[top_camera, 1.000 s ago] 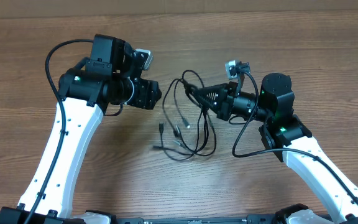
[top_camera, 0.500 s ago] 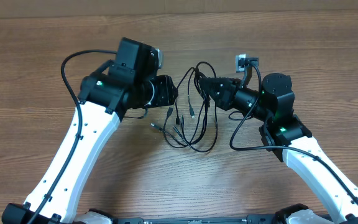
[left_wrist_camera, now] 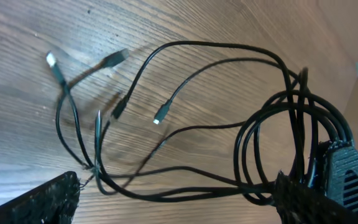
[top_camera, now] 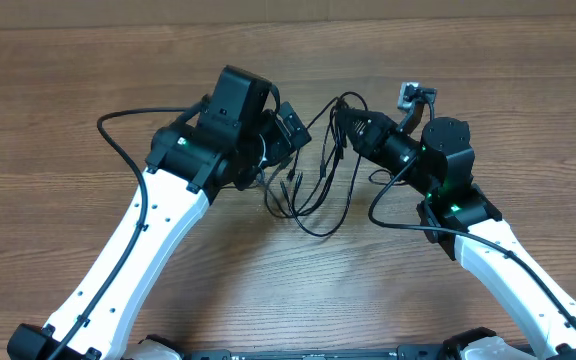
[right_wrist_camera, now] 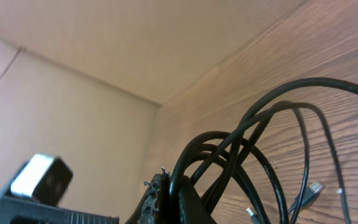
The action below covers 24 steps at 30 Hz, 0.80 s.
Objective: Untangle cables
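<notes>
Thin black cables (top_camera: 318, 180), tangled in loops, hang bunched at one end, small plugs dangling loose.

Wooden table (top_camera: 58, 90) and beige wall (right_wrist_camera: 73, 50) suggest lab

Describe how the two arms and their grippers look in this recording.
Both arms have long white links, left arm and right arm, joined by chunky black joint housings with small green lights. A thick black wire loops loosely off each arm. The left gripper and right gripper are black, with rough textured fingers. No sleeves or lettering show.
</notes>
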{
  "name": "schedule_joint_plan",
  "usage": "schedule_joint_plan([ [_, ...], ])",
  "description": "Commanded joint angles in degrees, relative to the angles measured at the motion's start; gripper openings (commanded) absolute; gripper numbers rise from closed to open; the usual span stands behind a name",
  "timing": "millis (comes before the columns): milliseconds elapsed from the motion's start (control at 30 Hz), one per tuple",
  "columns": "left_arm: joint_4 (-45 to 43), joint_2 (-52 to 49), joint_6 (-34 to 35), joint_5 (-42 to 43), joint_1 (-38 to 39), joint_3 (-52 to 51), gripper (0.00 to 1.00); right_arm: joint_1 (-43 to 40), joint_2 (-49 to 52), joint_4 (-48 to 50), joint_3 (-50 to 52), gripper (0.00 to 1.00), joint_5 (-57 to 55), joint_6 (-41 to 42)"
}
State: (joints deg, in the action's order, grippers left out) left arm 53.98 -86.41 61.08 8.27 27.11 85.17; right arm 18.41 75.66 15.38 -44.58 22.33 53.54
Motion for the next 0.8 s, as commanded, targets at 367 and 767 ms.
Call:
schedule_joint_plan([
  [367,-6.3,-0.8,-4.2,-1.8,3.6,1.2,0.95,-0.1,-0.1,0.7,-0.5,0.04,-0.7,14.2],
  [767,-9.0,-6.5,-16.2,0.4,7.0,1.2,0.73,-0.1,-0.1,1.5,-0.5,0.04,6.7,15.7],
])
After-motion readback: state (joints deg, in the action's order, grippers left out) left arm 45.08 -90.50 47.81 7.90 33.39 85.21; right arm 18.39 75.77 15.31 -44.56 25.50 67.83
